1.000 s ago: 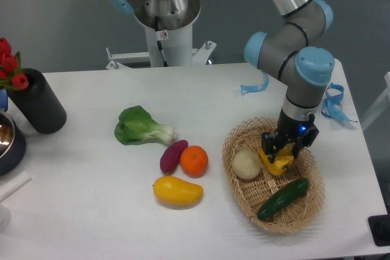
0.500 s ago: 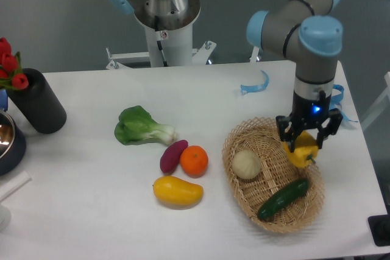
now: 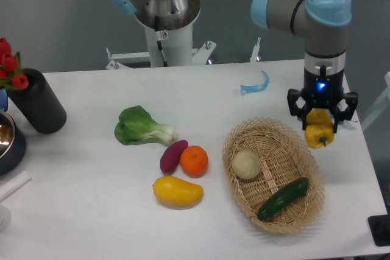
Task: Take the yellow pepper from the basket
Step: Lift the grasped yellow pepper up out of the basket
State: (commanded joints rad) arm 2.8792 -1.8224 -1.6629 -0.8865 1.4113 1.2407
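Observation:
The yellow pepper (image 3: pixel 320 135) hangs in the air above the basket's far right rim, stem end down. My gripper (image 3: pixel 321 121) is shut on it from above, its dark fingers on either side of the pepper's top. The tan woven basket (image 3: pixel 241 196) lies on the table at the right, below and to the left of the pepper. Inside it are a pale round onion (image 3: pixel 246 164) and a dark green cucumber (image 3: pixel 283 198).
A yellow mango (image 3: pixel 177 190), an orange (image 3: pixel 194 160), a purple sweet potato (image 3: pixel 173 155) and a green bok choy (image 3: pixel 141 126) lie left of the basket. A black cylinder (image 3: pixel 37 101) with red tulips (image 3: pixel 8 64) stands far left. The table's right edge is close to the gripper.
The gripper has lifted the yellow pepper out of the basket and carried it up and to the right. The onion and cucumber stayed where they were.

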